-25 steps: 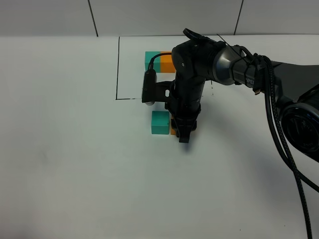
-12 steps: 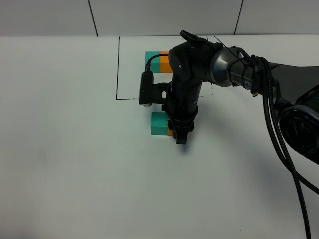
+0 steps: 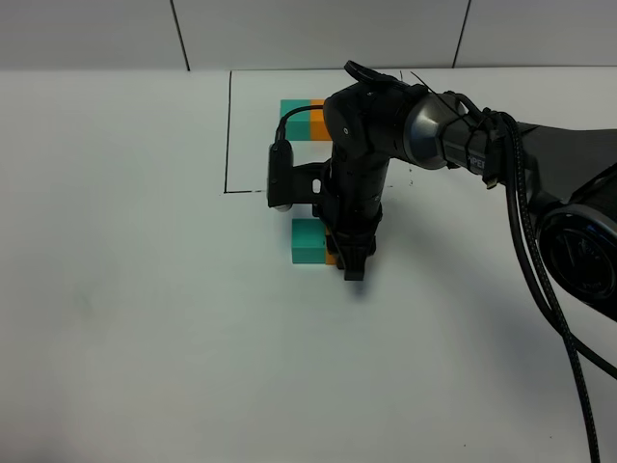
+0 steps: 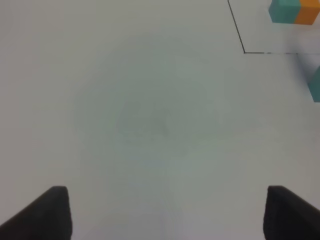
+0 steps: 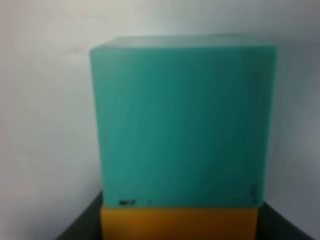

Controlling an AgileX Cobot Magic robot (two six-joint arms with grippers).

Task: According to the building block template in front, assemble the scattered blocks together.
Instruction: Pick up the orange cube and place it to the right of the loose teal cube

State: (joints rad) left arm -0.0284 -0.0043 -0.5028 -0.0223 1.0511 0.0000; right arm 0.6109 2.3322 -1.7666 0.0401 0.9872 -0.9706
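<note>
The building block template, a teal and orange pair (image 3: 307, 120), sits inside a thin black outline (image 3: 228, 135) at the far middle of the table; it also shows in the left wrist view (image 4: 294, 10). The scattered teal cube (image 3: 308, 241) lies just in front of the outline. The scattered orange cube (image 3: 332, 257) touches its right side and is mostly hidden under my right gripper (image 3: 352, 262), which is shut on it. In the right wrist view the orange cube (image 5: 179, 220) presses flush against the teal cube (image 5: 182, 122). My left gripper (image 4: 172, 215) is open and empty over bare table.
The white table (image 3: 145, 318) ends at a grey wall at the back. My right arm, with its cables (image 3: 540, 251), reaches in from the right and covers part of the outline's right side.
My right gripper has moved slightly left with the orange cube, and the teal cube has shifted a little left with it. The left arm has not moved.
</note>
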